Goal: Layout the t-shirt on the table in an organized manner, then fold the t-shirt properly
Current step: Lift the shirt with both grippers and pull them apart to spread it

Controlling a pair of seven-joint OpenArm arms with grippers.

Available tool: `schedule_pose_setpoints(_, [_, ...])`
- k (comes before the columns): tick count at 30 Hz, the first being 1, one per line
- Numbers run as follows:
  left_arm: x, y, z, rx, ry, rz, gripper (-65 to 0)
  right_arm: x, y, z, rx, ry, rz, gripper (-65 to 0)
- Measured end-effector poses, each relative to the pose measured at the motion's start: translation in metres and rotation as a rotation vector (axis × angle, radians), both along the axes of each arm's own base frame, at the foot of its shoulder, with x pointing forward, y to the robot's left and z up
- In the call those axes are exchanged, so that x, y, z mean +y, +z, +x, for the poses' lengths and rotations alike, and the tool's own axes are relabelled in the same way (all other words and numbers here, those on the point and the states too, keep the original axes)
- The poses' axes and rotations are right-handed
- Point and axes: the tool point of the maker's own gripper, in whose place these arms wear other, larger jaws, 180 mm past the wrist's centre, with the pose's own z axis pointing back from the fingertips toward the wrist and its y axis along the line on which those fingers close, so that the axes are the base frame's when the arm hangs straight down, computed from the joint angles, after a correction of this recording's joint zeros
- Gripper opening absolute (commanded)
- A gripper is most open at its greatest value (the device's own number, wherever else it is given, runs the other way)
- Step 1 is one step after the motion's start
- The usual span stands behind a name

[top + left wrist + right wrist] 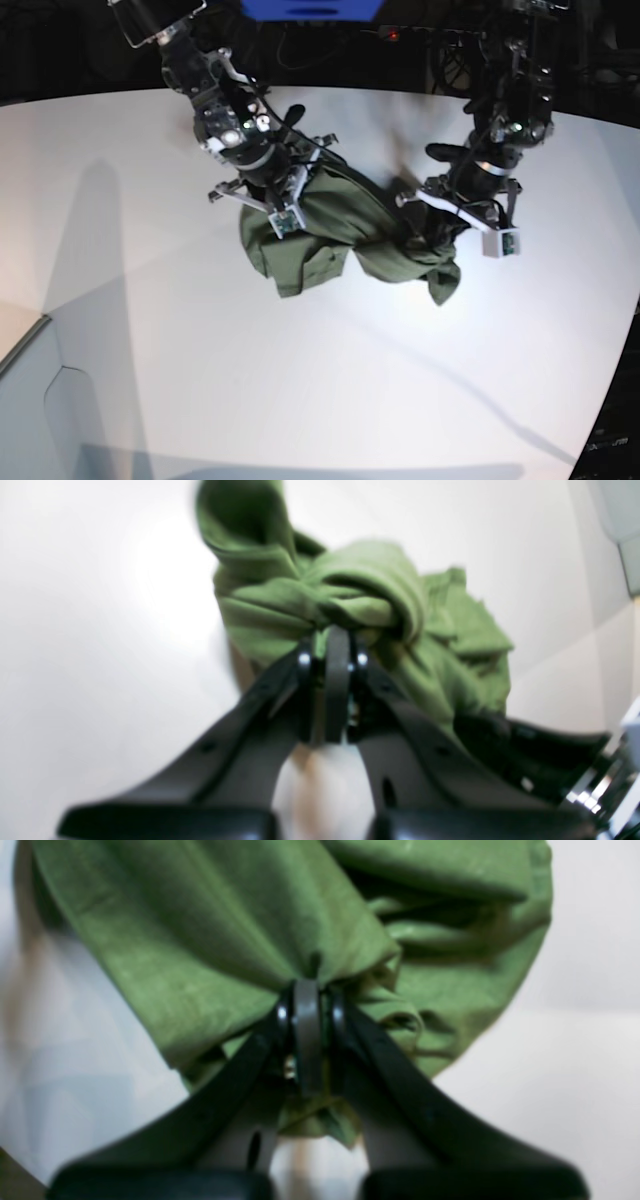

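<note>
Olive-green cotton t-shirt (335, 235): bunched, lying between both hands, mostly on smooth white bench (320, 380) | left hand (332, 640): pinching one end | right hand (307, 990): pinching the other | long axis: hand to hand; spreading appears to need the hands drawn apart.

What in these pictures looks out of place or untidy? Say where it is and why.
The t-shirt is not laid out: it lies mostly on the table, bunched in wrinkled folds between the left gripper and the right gripper, both shut on pinched cloth. No tear or spill shows.
</note>
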Motion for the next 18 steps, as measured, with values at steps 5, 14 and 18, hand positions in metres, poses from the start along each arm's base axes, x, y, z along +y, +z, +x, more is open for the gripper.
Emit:
schedule_pose_setpoints(5, [0.02,0.019,0.006,-0.054,0.05,0.012,-64.8,-0.024,0.0,0.008,-0.004,-0.06,-0.017,-65.0])
schedule_pose_setpoints(14, [0.071,0.034,0.013,-0.088,0.169,0.045,-64.8,-0.085,0.02,0.029,-0.064,-0.222,-0.037,-65.0])
schedule_pose_setpoints(18, [0.079,0.043,0.022,-0.122,0.192,0.044,-64.8,-0.095,0.05,0.036,-0.137,-0.262,-0.009,-65.0])
